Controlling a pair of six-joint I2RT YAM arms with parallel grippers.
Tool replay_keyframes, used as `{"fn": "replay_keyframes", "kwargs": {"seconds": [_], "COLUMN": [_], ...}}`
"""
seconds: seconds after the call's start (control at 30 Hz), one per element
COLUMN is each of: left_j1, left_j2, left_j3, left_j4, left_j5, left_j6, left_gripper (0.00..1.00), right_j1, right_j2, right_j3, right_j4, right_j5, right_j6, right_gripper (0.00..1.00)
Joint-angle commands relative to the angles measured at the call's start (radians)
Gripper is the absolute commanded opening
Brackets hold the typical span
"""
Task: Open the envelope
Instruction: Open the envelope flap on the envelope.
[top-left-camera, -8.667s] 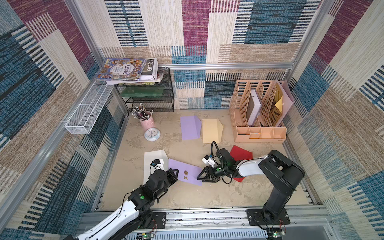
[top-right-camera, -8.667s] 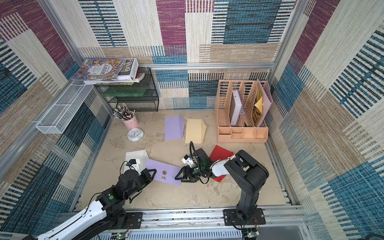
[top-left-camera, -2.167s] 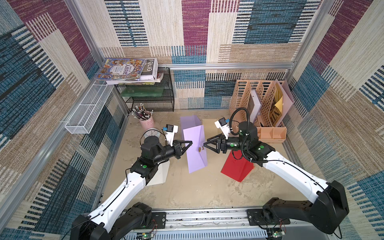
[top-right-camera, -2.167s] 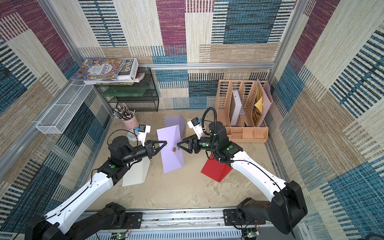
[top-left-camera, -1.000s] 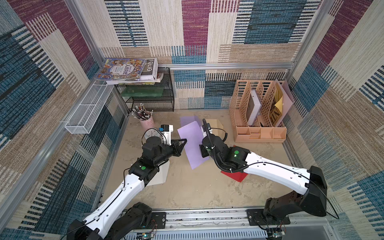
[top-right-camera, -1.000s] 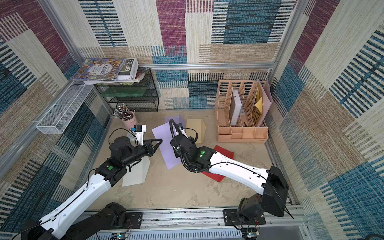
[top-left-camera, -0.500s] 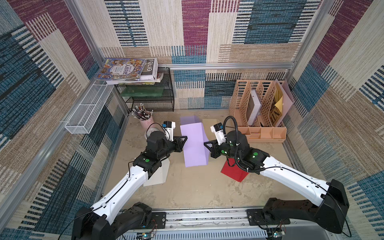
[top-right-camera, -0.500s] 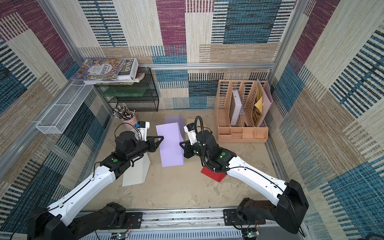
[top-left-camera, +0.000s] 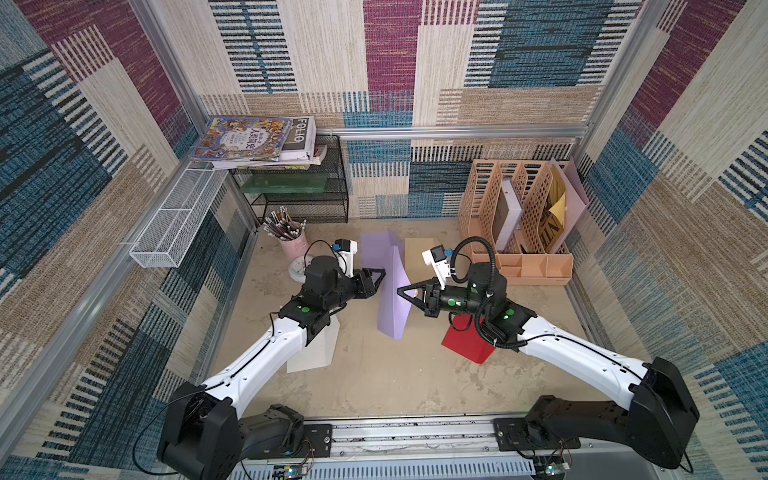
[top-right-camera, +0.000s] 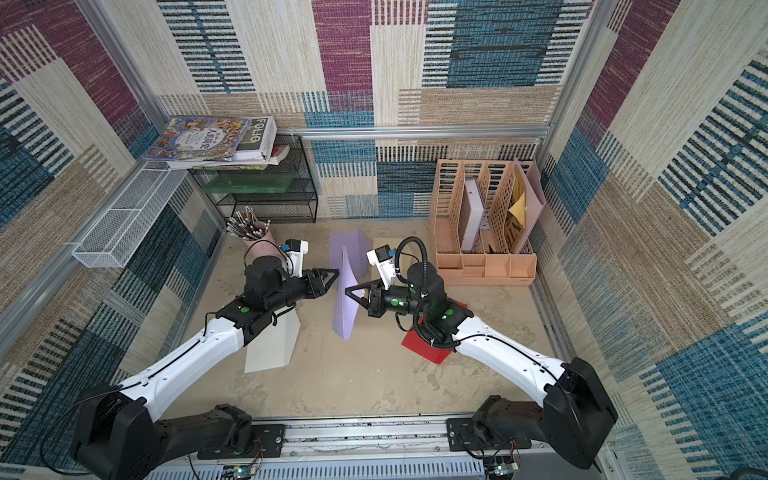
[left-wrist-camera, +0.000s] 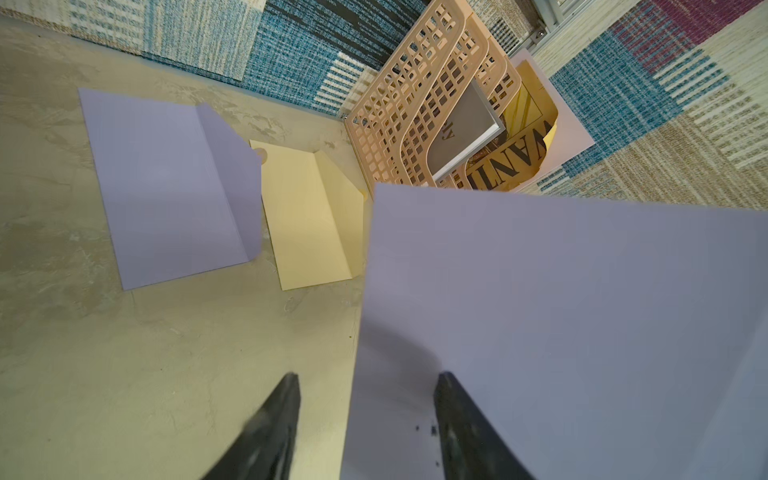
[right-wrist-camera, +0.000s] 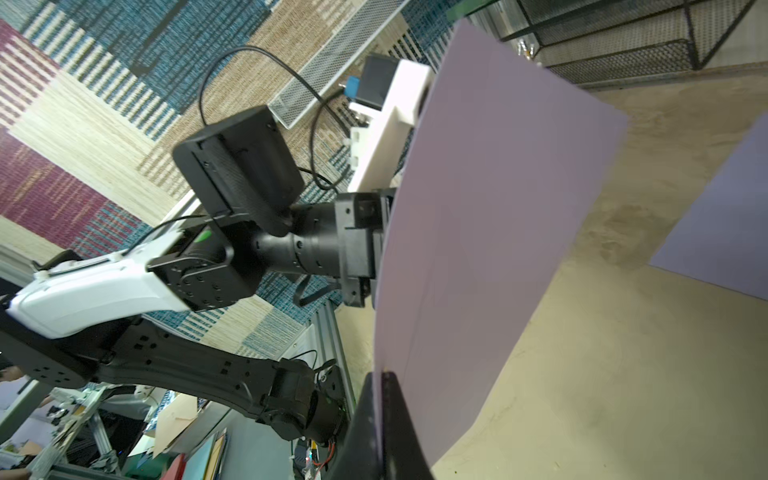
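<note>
Sandy tabletop (top-left-camera: 374, 382) lies under both arms. Right gripper (top-left-camera: 400, 289) pinches the purple envelope (top-left-camera: 392, 309), upright just before it. Left gripper (top-left-camera: 379, 276), jaws spread, stands beside the opposite face; I think it should catch only the unseen flap, then pull gently.

It was a robot laboratory cell, arranged to look like an office desk. Woven fabric walls (top-left-camera: 390, 62) in an aluminium frame (top-left-camera: 457, 132) enclosed a small bench (top-left-camera: 395, 374), and the left arm (top-left-camera: 257, 357) and the right arm (top-left-camera: 582, 353) stood on a metal rail (top-left-camera: 415, 434). Office things were there: a file organiser (top-left-camera: 482, 216), a pencil cup (top-left-camera: 293, 247), books (top-left-camera: 245, 137) on a wire shelf (top-left-camera: 299, 203), a lilac envelope (top-left-camera: 388, 307).
</note>
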Motion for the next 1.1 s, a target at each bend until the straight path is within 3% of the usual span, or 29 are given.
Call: {"fn": "replay_keyframes", "kwargs": {"seconds": [0.0,0.47,0.6,0.73,0.83,0.93,1.07], "left_j1": [0.001,-0.050,-0.049,-0.023,0.000,0.002,0.002], "left_j2": [0.027,0.050,-0.007,-0.077,-0.163,-0.265,-0.327], "left_j3": [-0.003,0.016,0.017,0.018,-0.015,-0.071,-0.091], "left_j4": [0.085,0.198,0.057,-0.206,-0.325,-0.332,-0.343], "left_j5": [0.051,0.109,-0.034,-0.323,-0.474,-0.534,-0.562], "left_j6": [-0.034,-0.088,-0.025,0.005,-0.012,-0.007,0.000], "left_gripper": [0.56,0.57,0.57,0.57,0.57,0.58,0.68], "right_j1": [-0.002,-0.001,-0.002,-0.011,-0.023,-0.041,-0.058], "right_j2": [0.028,0.214,0.201,0.131,0.106,0.143,0.268], "right_j3": [0.009,0.039,0.049,0.074,0.108,0.126,0.072], "right_j4": [0.197,0.403,0.375,0.247,0.057,-0.134,-0.057], "right_j5": [-0.081,-0.119,-0.122,-0.096,-0.035,0.024,-0.043], "right_j6": [0.087,0.185,0.168,0.110,0.053,0.014,0.089], "right_gripper": [0.00,0.00,0.00,0.00,0.00,0.00,0.00]}}
